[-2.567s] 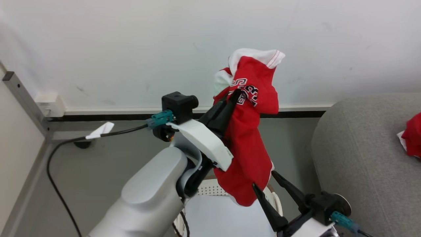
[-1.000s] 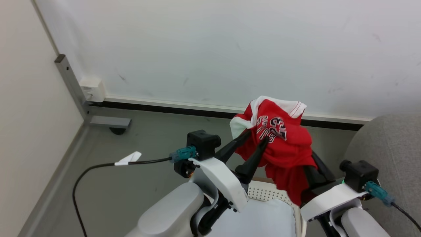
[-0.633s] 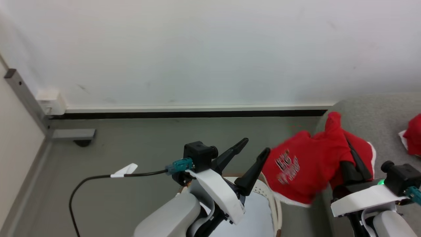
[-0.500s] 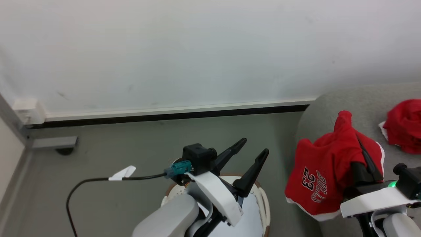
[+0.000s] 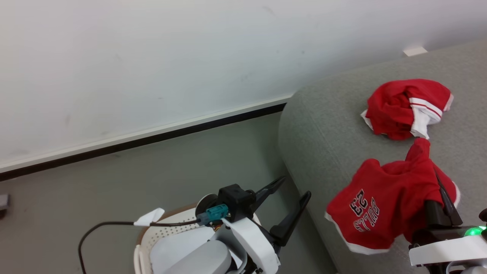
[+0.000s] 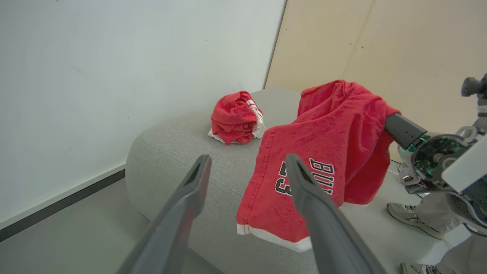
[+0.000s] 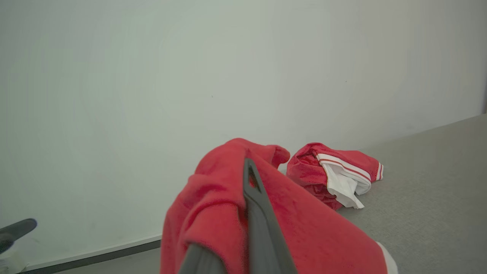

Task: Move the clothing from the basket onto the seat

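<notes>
A red garment [image 5: 384,205] with a dark printed logo hangs from my right gripper [image 5: 437,179], which is shut on it above the front of the light-grey seat [image 5: 323,125]. The cloth drapes over one of the gripper's fingers [image 7: 252,190] and hides its tip. Another red garment [image 5: 403,108] with white striped trim lies bundled on the seat further back. My left gripper [image 5: 295,187] stands open and empty above the cream perforated basket [image 5: 163,233], left of the seat. In the left wrist view the hanging garment [image 6: 327,160] is just beyond my left gripper [image 6: 248,160], apart from it.
A white liner sheet [image 5: 179,245] lies inside the basket. A black cable with a white tag [image 5: 150,217] runs from my left wrist across the grey floor. A white wall with a dark baseboard [image 5: 152,139] is behind. A person's shoes [image 6: 409,214] stand beside the seat.
The head camera has swung right. My left gripper opened and let go of the red garment, and my right gripper carried it from above the basket to over the seat.
</notes>
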Motion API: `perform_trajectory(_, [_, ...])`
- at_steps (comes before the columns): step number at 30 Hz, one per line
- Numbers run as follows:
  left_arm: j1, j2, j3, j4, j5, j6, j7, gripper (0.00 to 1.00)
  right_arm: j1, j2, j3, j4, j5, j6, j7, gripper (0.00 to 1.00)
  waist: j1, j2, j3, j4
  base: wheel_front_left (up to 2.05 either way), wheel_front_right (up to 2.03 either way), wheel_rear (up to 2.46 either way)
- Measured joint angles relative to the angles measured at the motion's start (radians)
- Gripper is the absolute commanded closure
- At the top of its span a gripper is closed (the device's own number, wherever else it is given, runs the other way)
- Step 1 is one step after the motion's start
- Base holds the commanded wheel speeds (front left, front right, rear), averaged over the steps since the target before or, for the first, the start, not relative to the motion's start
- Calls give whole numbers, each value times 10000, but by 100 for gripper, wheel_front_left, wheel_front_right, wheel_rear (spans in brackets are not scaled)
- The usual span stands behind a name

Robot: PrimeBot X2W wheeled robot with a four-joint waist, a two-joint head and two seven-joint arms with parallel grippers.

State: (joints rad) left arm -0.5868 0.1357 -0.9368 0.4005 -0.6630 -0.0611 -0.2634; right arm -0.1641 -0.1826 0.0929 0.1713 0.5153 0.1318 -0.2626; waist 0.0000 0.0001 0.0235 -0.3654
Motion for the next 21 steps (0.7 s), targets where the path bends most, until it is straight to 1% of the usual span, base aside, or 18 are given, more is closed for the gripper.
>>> perform_trajectory(4, [30, -50, 48, 161, 199, -12, -6, 0, 67, 17, 0, -119, 52, 0, 2, 100, 0, 0, 140, -369, 0, 0, 0])
perform_trajectory(7, [30, -96, 73, 322, 226, -44, -6, 0, 76, 10, -4, -153, 54, 0, 2, 100, 0, 0, 199, -470, 0, 0, 0])
perform_trajectory(15, [-1, -192, 36, 700, 259, -130, -6, 0, -117, -79, 13, -263, 65, 0, 2, 100, 0, 0, 326, -353, 0, 0, 0])
perform_trajectory(17, [-27, -192, 23, 738, 263, -132, -6, 0, -488, -151, 65, -251, 128, 0, 0, 100, 0, 0, 425, -302, 0, 0, 0])
perform_trajectory(21, [-193, -178, -25, 754, 272, -190, 35, 0, -1405, -495, 167, -165, 295, 0, 2, 100, 0, 0, 752, -147, 0, 0, 0])
